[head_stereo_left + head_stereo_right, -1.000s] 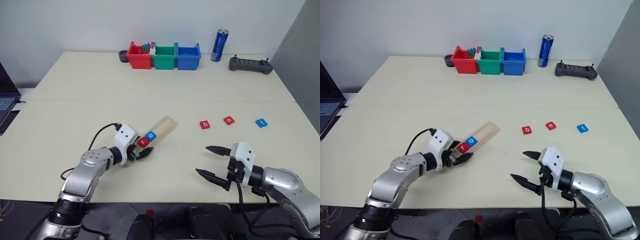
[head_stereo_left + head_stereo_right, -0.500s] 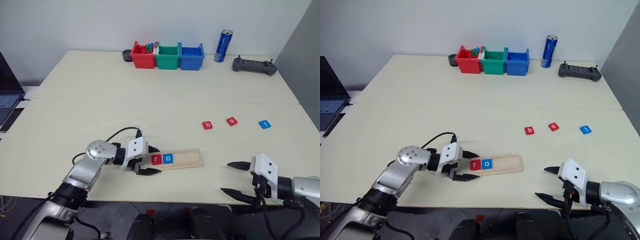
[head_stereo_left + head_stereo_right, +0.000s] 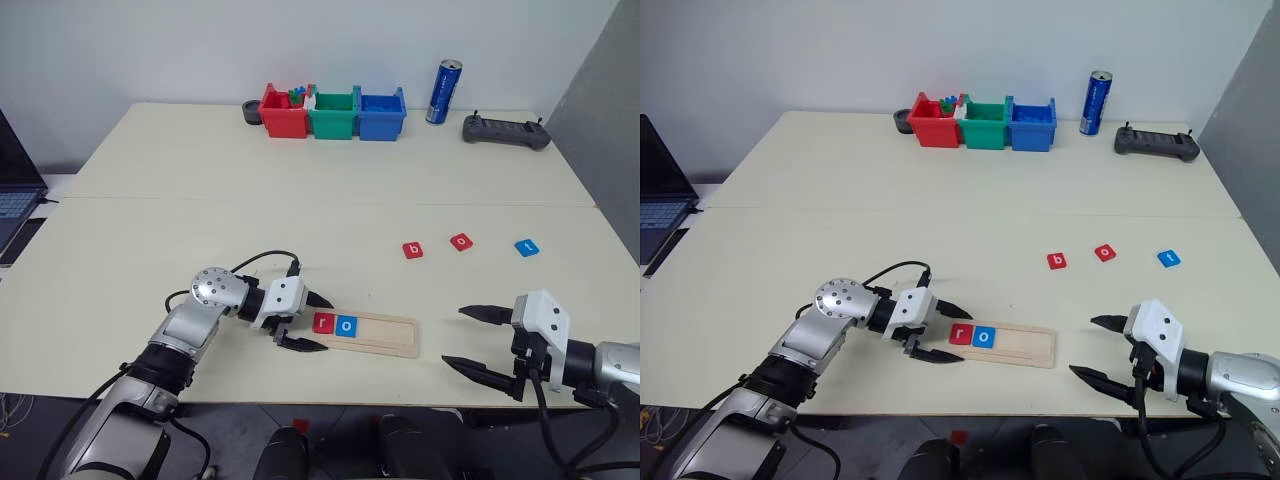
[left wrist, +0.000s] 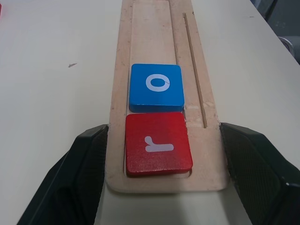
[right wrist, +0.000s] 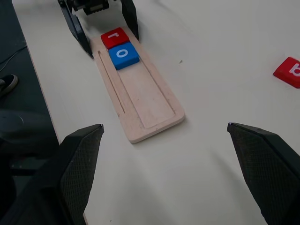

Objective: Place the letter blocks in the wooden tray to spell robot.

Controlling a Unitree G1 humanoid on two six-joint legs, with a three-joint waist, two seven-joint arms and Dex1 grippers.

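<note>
The wooden tray lies flat near the table's front edge, running left to right. A red r block and a blue o block sit side by side in its left end. My left gripper is shut on that end, one finger pressed against each long side. Three loose letter blocks lie in a row further back on the right: a red b, a red o and a blue t. To the right of the tray my right gripper hovers open and empty.
Red, green and blue bins stand in a row at the table's back edge, next to a blue can and a black controller. A laptop sits off the left side.
The left gripper swung the tray from a diagonal to lying along the front edge, keeping hold of its end. The right gripper drew back to the right, still open.
</note>
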